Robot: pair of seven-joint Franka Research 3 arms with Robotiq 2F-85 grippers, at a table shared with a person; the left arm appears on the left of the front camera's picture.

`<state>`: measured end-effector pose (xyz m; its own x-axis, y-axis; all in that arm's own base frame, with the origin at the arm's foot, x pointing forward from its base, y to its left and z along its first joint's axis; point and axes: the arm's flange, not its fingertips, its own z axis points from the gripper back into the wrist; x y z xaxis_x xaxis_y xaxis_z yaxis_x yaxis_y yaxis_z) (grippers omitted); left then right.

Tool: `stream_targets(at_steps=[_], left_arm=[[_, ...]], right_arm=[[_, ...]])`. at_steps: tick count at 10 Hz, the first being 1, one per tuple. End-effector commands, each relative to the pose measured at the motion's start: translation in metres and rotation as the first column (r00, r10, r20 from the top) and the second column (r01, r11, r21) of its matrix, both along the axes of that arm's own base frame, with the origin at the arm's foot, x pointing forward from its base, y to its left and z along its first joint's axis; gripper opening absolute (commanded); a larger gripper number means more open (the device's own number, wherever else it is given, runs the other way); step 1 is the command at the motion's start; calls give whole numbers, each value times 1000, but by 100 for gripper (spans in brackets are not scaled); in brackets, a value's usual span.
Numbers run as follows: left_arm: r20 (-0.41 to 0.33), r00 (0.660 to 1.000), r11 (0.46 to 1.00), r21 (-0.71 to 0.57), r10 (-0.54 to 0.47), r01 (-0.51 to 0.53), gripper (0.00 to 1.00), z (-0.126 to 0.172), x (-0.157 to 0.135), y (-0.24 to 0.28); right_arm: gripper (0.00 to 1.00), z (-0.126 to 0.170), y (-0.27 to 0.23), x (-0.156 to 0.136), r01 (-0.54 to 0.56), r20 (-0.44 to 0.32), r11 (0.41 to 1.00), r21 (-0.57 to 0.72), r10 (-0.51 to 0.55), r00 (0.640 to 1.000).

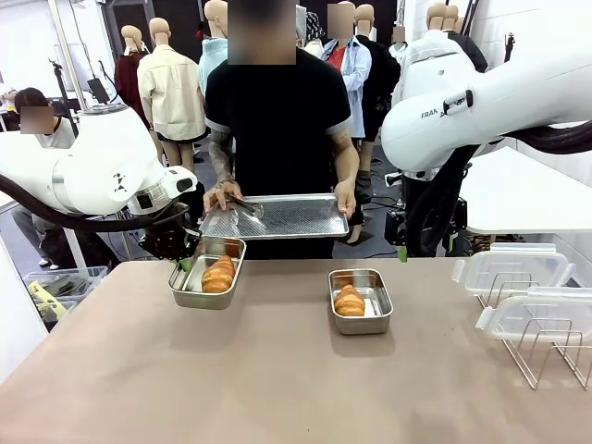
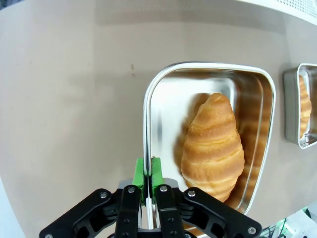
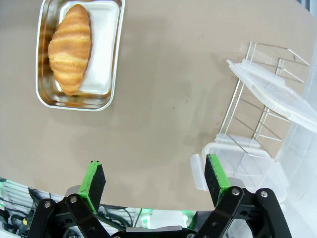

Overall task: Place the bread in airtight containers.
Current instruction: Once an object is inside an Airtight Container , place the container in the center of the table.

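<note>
While the left gripper (image 2: 147, 171) is clamped, its green pads (image 2: 140, 173) pinch the thin side wall of the left tin (image 2: 148, 106), one pad inside and one outside, with no gap between pad and metal. The left tin is shallow brushed stainless steel, rectangular with rounded corners and a rolled rim, and is held in the air over the table's (image 1: 277, 388) far left part. The left croissant (image 2: 213, 146) lies lengthwise in it: golden-brown, ridged, tapered at both ends, mirrored in the tin floor. The right gripper (image 3: 156, 173) is wide open above the matte tan tabletop, fingers well apart, holding and touching nothing. The right tin (image 3: 113, 59) has the same build and stands near mid-table, with the right croissant (image 3: 71, 47) resting against one long wall. Two clear lids (image 1: 513, 264) with clip tabs lie on a wire rack (image 1: 546, 356) at the table's right. At the far side a person's hands (image 1: 220, 196) hold a perforated steel tray (image 1: 287, 222) level, with tongs (image 1: 245, 205) on it.
</note>
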<state>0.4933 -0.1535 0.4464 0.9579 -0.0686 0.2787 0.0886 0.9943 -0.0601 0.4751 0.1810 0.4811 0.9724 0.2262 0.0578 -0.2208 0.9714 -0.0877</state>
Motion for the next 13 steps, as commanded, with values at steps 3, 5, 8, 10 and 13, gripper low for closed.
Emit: stream_targets(at_steps=[3,5,8,10,13], left_arm=[[-62,998,1000,14,-4,5,0,-19,19,25],[-107,994,999,-23,33,-36,0,-40,35,46],[-65,998,998,-50,-26,23,0,-46,31,55],[-77,997,996,-89,-25,19,0,-59,40,68],[-89,995,988,-152,-32,18,0,-79,52,92]], right_arm=[[100,1,1,2,6,0,1000,6,-6,1000],[100,1,1,2,6,0,1000,6,-6,1000],[100,1,1,2,6,0,1000,6,-6,1000],[100,1,1,2,6,0,1000,6,-6,1000],[100,1,1,2,6,0,1000,6,-6,1000]])
